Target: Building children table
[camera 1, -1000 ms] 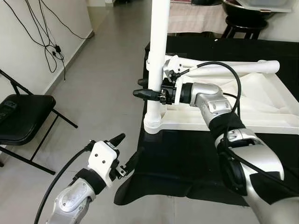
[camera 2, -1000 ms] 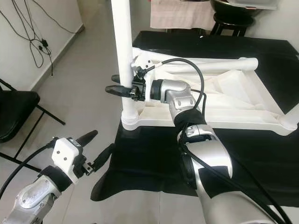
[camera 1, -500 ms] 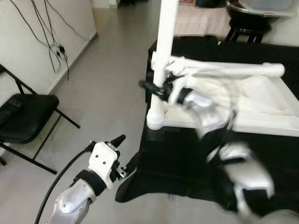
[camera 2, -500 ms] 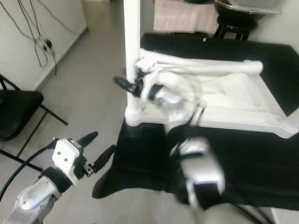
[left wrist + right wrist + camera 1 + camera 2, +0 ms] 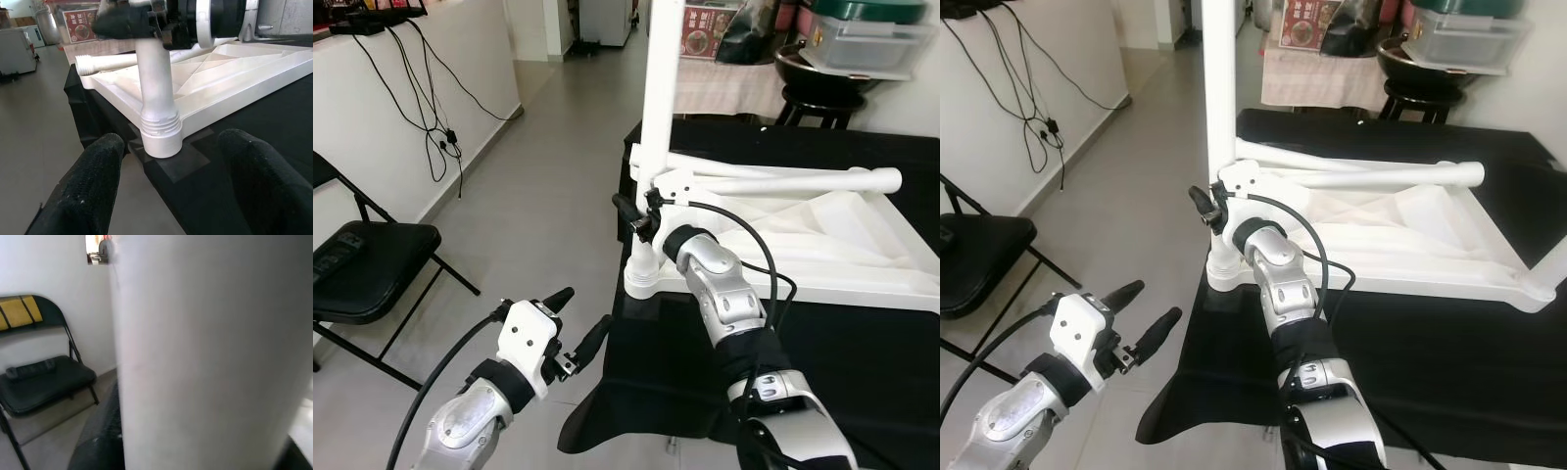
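I see the white table leg [image 5: 661, 108] standing upright in the corner socket of the upturned white tabletop [image 5: 862, 250], which lies on a black cloth [image 5: 862, 362]. My right pincer [image 5: 628, 213] is clamped around that leg just above the socket, one black finger showing on the leg's left side. A second loose leg [image 5: 783, 176] lies across the tabletop, beyond the pincer. My left pincer [image 5: 578, 323] hangs low over the grey floor [image 5: 538, 196], well short of the leg, fingers spread apart and holding nothing. Further left of it stands a black folding chair [image 5: 362, 269] against the wall.
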### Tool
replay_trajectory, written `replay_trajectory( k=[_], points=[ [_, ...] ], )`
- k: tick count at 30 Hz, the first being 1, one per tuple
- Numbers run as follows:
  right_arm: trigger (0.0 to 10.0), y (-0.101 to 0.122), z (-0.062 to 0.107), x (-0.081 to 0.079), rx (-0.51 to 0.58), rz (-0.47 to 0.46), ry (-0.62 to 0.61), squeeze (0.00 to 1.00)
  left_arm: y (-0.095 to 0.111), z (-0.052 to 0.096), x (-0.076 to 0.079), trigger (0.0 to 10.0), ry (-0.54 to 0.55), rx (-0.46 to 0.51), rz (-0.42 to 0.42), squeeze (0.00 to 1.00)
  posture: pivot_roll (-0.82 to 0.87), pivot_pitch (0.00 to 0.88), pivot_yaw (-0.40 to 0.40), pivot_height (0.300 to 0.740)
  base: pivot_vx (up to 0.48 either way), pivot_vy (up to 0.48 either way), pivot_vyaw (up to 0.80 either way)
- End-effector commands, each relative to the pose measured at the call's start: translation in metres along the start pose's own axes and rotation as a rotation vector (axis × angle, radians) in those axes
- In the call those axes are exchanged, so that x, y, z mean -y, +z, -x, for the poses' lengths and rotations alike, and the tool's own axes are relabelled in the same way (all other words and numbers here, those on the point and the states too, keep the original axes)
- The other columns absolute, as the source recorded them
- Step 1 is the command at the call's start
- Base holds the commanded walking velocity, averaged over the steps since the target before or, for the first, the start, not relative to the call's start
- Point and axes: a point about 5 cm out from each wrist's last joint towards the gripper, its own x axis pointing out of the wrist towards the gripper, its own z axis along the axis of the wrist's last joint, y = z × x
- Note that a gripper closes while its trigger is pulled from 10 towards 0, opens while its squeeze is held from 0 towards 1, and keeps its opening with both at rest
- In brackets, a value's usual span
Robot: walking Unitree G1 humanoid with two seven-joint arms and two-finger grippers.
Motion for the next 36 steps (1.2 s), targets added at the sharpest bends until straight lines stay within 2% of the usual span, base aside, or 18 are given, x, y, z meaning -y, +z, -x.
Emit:
replay_trajectory(
  k=[1,3,4,5,6,7,9,12,13,17,21,22,24,25,31,36],
  points=[
    [10.0,-0.018,0.002,-0.002,-0.095,-0.029,0.073,1.0,-0.001,0.001,0.001,10.0,0.009,-0.002,0.001,0.0,0.01,0.108,-0.043,0.74,0.0,0.0,0.0],
    [10.0,-0.018,0.002,-0.002,-0.095,-0.029,0.073,1.0,-0.001,0.001,0.001,10.0,0.009,-0.002,0.001,0.0,0.01,0.108,-0.043,0.74,0.0,0.0,0.0],
    [10.0,0.001,0.0,-0.003,-0.019,-0.016,0.207,1.0,-0.001,0.001,0.001,10.0,0.005,-0.001,0.003,0.0,0.0,0.112,-0.045,0.74,0.0,0.0,0.0],
    [10.0,0.001,0.0,-0.003,-0.019,-0.016,0.207,1.0,-0.001,0.001,0.001,10.0,0.005,-0.001,0.003,0.0,0.0,0.112,-0.045,0.74,0.0,0.0,0.0],
    [10.0,0.017,0.0,-0.004,0.045,0.003,0.341,1.0,-0.001,0.001,0.001,10.0,0.002,0.0,0.004,0.0,0.01,0.116,-0.049,0.74,0.0,0.0,0.0],
    [10.0,0.017,0.0,-0.004,0.045,0.003,0.341,1.0,-0.001,0.001,0.001,10.0,0.002,0.0,0.004,0.0,0.01,0.116,-0.049,0.74,0.0,0.0,0.0],
    [10.0,0.038,0.0,-0.002,0.11,0.06,0.58,1.0,0.0,0.001,0.003,10.0,-0.002,0.003,0.007,0.0,0.01,0.125,-0.053,0.74,0.0,0.0,0.0],
    [10.0,0.041,0.0,-0.001,0.112,0.073,0.625,1.0,0.001,0.001,0.003,10.0,-0.002,0.004,0.008,0.0,0.01,0.125,-0.053,0.74,0.0,0.0,0.0],
    [10.0,0.043,-0.001,0.0,0.104,0.08,0.677,0.0,0.001,0.001,0.004,10.0,-0.002,0.005,0.008,0.0,0.02,0.133,-0.056,0.74,0.0,0.0,0.0],
    [10.0,0.047,-0.004,0.0,0.107,0.053,0.756,0.0,0.003,0.002,0.006,10.0,-0.002,0.006,0.008,0.0,0.04,0.148,-0.059,0.74,0.0,0.0,0.0],
    [10.0,0.051,-0.006,0.0,0.114,0.028,0.782,0.0,0.004,0.003,0.007,10.0,-0.003,0.006,0.008,0.0,0.05,0.16,-0.062,0.74,0.0,0.0,0.0],
    [2.5,0.057,-0.009,0.001,0.12,-0.006,0.8,0.0,0.005,0.004,0.009,10.0,-0.007,0.005,0.008,0.0,0.06,0.176,-0.061,0.74,0.0,0.0,0.0],
    [2.5,0.057,-0.009,0.001,0.12,-0.006,0.8,0.0,0.005,0.004,0.009,10.0,-0.007,0.005,0.008,0.0,0.06,0.176,-0.061,0.74,0.0,0.0,0.0],
    [0.0,0.061,-0.01,0.002,0.12,-0.028,0.821,0.0,0.006,0.005,0.011,10.0,-0.01,0.003,0.009,0.0,0.06,0.183,-0.06,0.74,0.0,0.0,0.0],
    [0.0,0.066,-0.009,0.009,0.119,-0.062,0.884,0.0,0.008,0.009,0.014,10.0,-0.016,-0.003,0.014,0.0,0.07,0.195,-0.054,0.74,0.0,0.0,0.0],
    [0.0,0.065,-0.008,0.014,0.121,-0.051,0.87,0.0,0.007,0.009,0.014,10.0,-0.021,-0.008,0.017,0.0,0.06,0.191,-0.047,0.74,0.0,0.0,0.0]
  ],
)
